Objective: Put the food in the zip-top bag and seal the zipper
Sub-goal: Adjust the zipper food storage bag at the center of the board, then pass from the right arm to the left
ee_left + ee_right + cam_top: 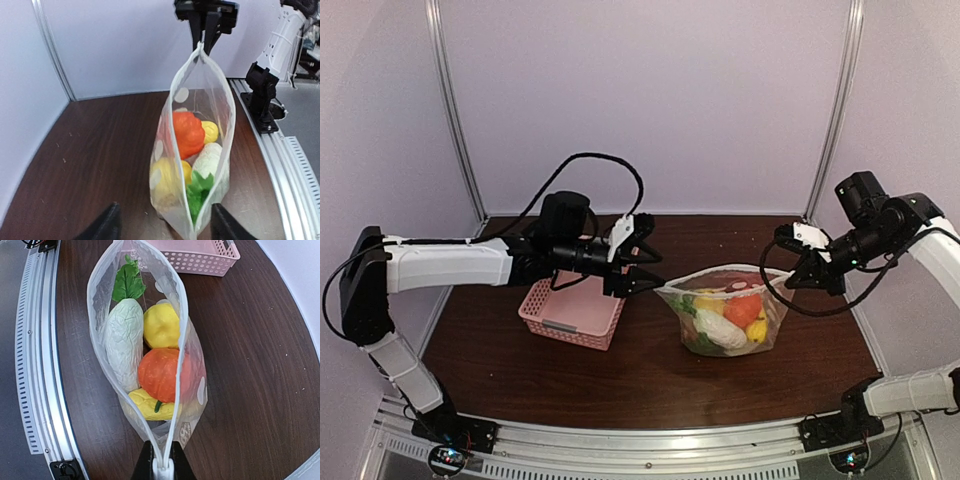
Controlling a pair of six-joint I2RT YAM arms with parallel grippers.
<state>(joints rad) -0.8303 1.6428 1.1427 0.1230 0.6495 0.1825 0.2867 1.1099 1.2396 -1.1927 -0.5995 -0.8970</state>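
Observation:
The zip-top bag point(725, 312) stands upright mid-table, its mouth gaping. Inside lies the food: an orange fruit point(159, 375), a white vegetable with green leaves point(125, 342) and two yellow pieces point(161, 325). The zipper point(182, 315) runs as a white strip along both lips, parted. My right gripper point(162, 462) is shut on the bag's right end, at the zipper's white end piece. My left gripper point(165, 207) is open at the bag's left end; the bag corner point(196, 227) sits between the fingers point(107, 227), touching neither.
A pink lattice basket point(572, 312) stands just left of the bag, under the left arm's wrist. The table's metal rail point(35, 365) runs along the near edge. The side walls and back wall close in the table.

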